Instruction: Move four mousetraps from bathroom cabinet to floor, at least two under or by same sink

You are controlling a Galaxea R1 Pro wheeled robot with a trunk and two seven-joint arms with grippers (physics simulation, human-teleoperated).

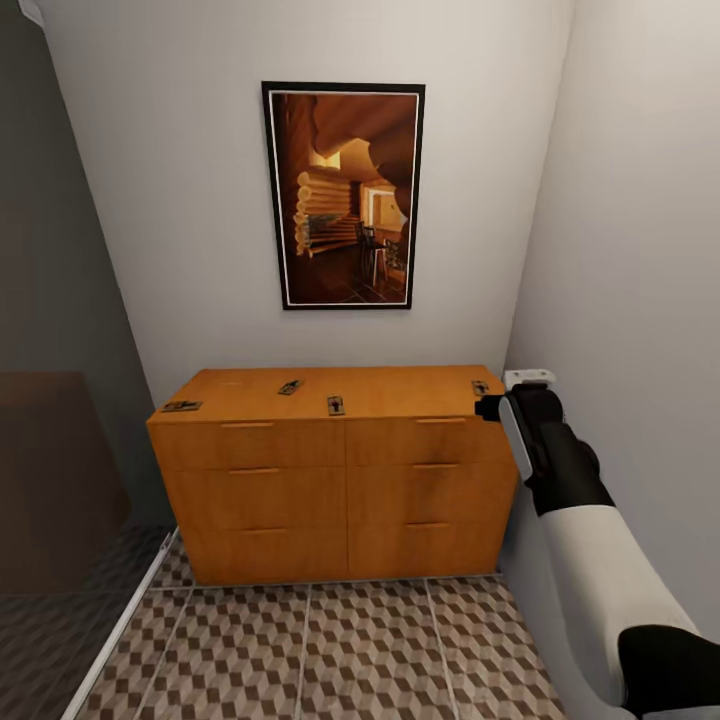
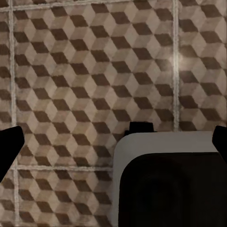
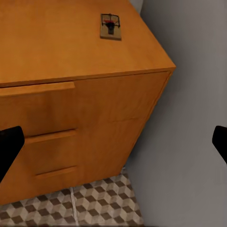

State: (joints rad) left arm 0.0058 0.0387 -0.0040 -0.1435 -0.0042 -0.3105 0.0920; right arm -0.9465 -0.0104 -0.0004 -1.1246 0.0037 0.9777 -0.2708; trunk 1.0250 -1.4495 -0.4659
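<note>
Nearest to the robot is the bathroom floor (image 1: 340, 650) w/ its cube-pattern tiles; in the left wrist view the same tiles (image 2: 85, 71) show under the left gripper (image 2: 116, 142), whose two dark fingertips (image 2: 10, 142) stand far apart at the picture's edges, so the jaws are spread and hold nothing. The right arm (image 1: 590, 540) reaches forward at approx. 4 o'clock of the head view, up to the right front corner of the cabinet (image 1: 340, 480); in the right wrist view the right gripper (image 3: 116, 146) has its fingertips (image 3: 9, 146) also wide apart, jaws spread, nothing between them. Farther, on the cabinet top, lie four mousetraps: one at the left front corner (image 1: 182, 406), one near the back (image 1: 290, 386), one at the middle front (image 1: 336, 405), and one at the right end (image 1: 481, 387), just beside the gripper, seen also from the right wrist (image 3: 111, 26). Behind, on the wall at 12 o'clock, hangs a framed picture (image 1: 344, 195).
</note>
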